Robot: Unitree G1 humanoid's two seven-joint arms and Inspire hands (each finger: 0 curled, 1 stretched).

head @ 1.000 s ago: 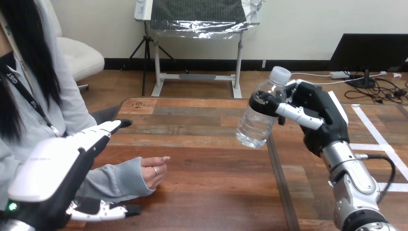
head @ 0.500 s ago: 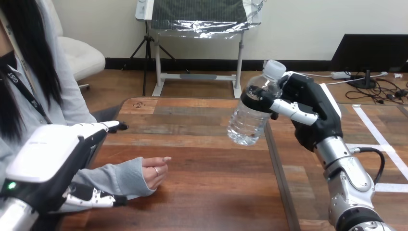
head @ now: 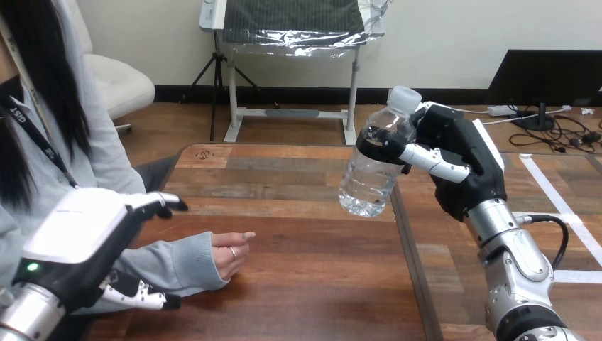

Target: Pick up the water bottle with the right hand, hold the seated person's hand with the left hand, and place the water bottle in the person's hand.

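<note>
grasps the water bottle (head: 369, 174) in the right hand (head: 461, 163), fingers wrapped round its upper half, above the table's (head: 312, 284) right edge, toward the far right corner. holds it in the air, clear of the wood, tilted with the white cap up and to the right. has the left hand (head: 74, 238) low at the near left edge, fingers released and nearly straight on one side of the person's grey sleeve (head: 181, 263), thumb spread on the other side, not closed round it. meets the person's hand (head: 231, 254) just ahead of that, resting loosely curled on the wood in the table's left half. leaves bare planks between the person's hand and the bottle, open and unblocked out to the far edge and across the near middle.
</note>
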